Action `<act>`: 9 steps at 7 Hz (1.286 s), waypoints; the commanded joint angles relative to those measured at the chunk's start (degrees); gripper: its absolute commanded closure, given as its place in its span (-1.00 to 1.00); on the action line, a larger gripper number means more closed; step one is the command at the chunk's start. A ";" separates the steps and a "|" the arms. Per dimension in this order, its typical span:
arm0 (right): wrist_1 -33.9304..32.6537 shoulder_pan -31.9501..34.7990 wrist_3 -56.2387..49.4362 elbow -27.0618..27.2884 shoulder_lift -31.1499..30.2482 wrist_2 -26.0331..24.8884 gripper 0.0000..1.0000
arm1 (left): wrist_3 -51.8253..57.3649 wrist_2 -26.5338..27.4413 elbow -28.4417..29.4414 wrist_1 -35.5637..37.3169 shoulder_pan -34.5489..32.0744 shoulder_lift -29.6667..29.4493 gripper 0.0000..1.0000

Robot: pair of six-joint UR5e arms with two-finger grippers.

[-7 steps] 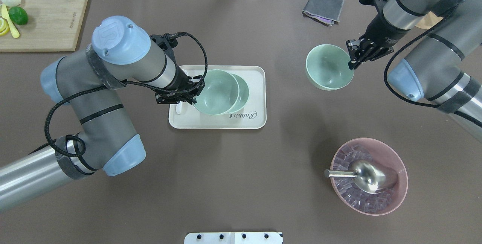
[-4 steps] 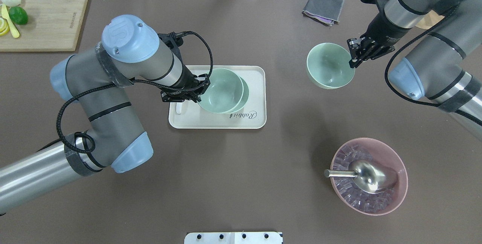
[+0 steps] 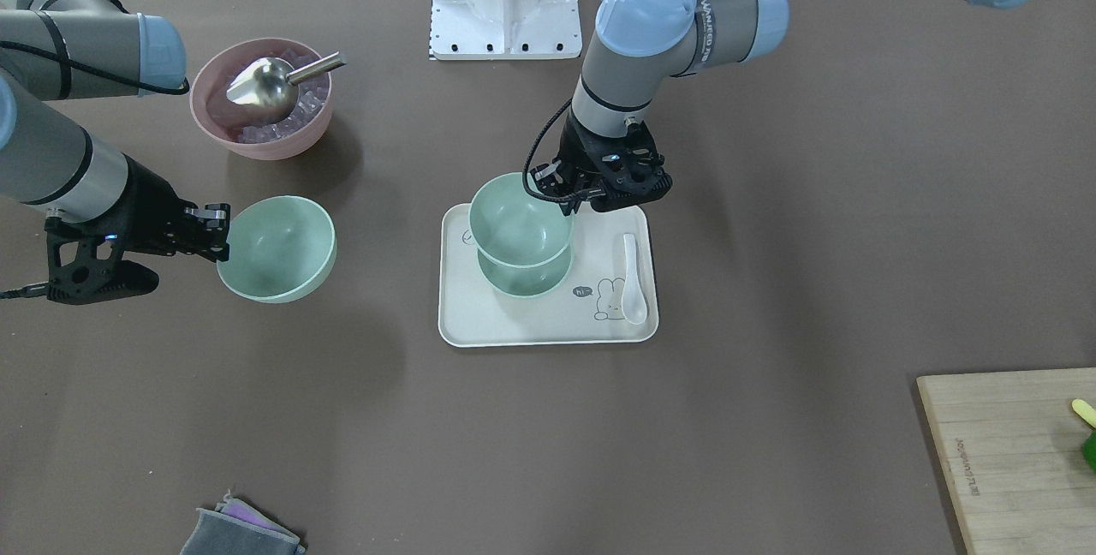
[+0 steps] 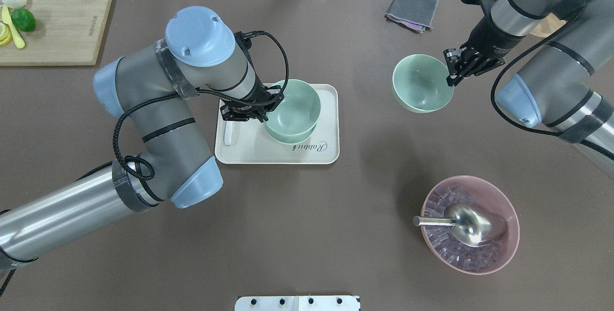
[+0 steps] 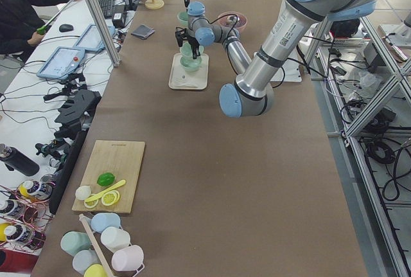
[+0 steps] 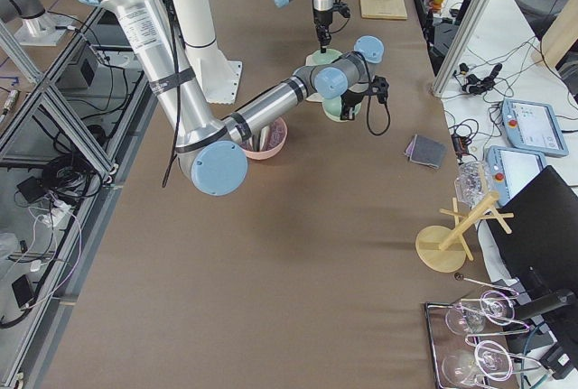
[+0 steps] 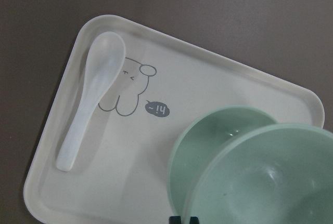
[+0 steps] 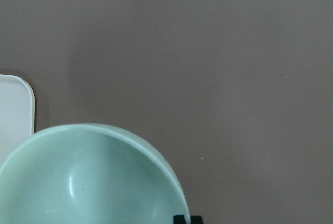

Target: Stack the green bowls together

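Observation:
My left gripper (image 4: 265, 112) is shut on the rim of a green bowl (image 4: 292, 105) and holds it just above a second green bowl (image 3: 524, 279), nearly centred over it. The lower bowl stands on the cream tray (image 4: 249, 150). In the left wrist view the held bowl (image 7: 270, 182) overlaps the lower bowl (image 7: 190, 148). My right gripper (image 4: 451, 77) is shut on the rim of the third green bowl (image 4: 422, 83) and holds it off the table at the right. That bowl also shows in the front view (image 3: 276, 248).
A white spoon (image 3: 632, 281) lies on the tray beside the bowls. A pink bowl (image 4: 506, 248) with ice and a metal scoop (image 4: 472, 224) stands at the front right. A grey cloth (image 4: 411, 9) lies at the back. A cutting board (image 4: 57, 28) with a whole lime and lemon slices lies at the back left.
My left arm has carried its bowl right and away from me, so it now sits nearly over the tray's bowl. My right gripper and its bowl have barely moved.

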 commanded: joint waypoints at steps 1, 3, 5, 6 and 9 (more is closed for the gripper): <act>0.03 0.00 0.00 0.01 -0.02 -0.15 1.00 | 1.33 -0.13 1.41 2.20 0.01 -1.10 1.00; 0.03 0.00 0.00 0.01 -0.02 -0.15 1.00 | 1.95 -0.65 2.81 2.11 0.00 -1.37 1.00; 0.03 0.00 0.00 0.01 0.07 -0.15 1.00 | 2.38 -0.92 3.52 1.59 -0.08 -1.37 1.00; 0.03 0.00 0.00 0.10 0.07 -0.15 1.00 | 2.74 -1.01 4.13 1.15 0.00 -1.45 1.00; 0.03 0.00 0.00 0.10 -0.02 -0.15 1.00 | 4.67 -1.10 4.75 1.06 -0.17 -1.63 1.00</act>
